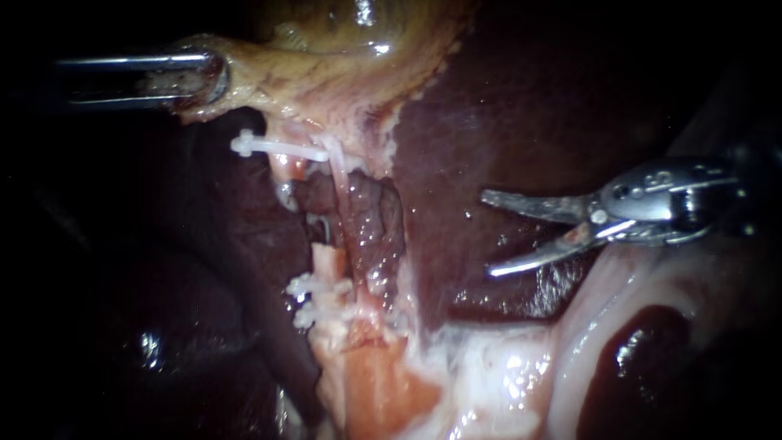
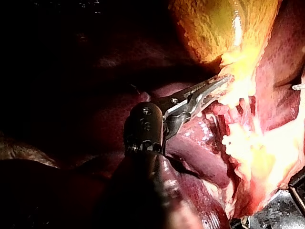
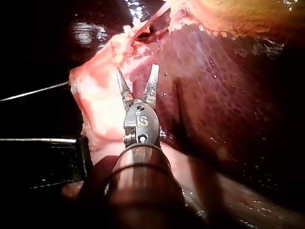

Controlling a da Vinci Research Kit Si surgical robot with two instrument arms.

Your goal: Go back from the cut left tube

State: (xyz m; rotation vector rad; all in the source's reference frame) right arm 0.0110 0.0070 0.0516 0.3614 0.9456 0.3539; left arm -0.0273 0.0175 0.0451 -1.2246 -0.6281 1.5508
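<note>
The left tube is cut. Its upper stump (image 1: 285,167) carries one white clip (image 1: 273,147), and its lower stump (image 1: 328,262) carries white clips (image 1: 311,292). A thin pale tube (image 1: 336,175) runs intact just to their right. My right instrument (image 1: 486,233) hovers over the liver (image 1: 521,106) well right of the cut, its curved blades open and empty; the right wrist view shows them (image 3: 138,74) apart beside pale tissue. At upper left, my left instrument (image 1: 195,77) is shut on the edge of the yellowish gallbladder (image 1: 342,49), which it also grips in its wrist view (image 2: 217,86).
A pale, glistening fold of tissue (image 1: 570,342) lies below the right instrument. Dark liver lobes (image 1: 204,269) fill the left side. Raw pinkish tissue (image 1: 375,375) spreads below the lower clips.
</note>
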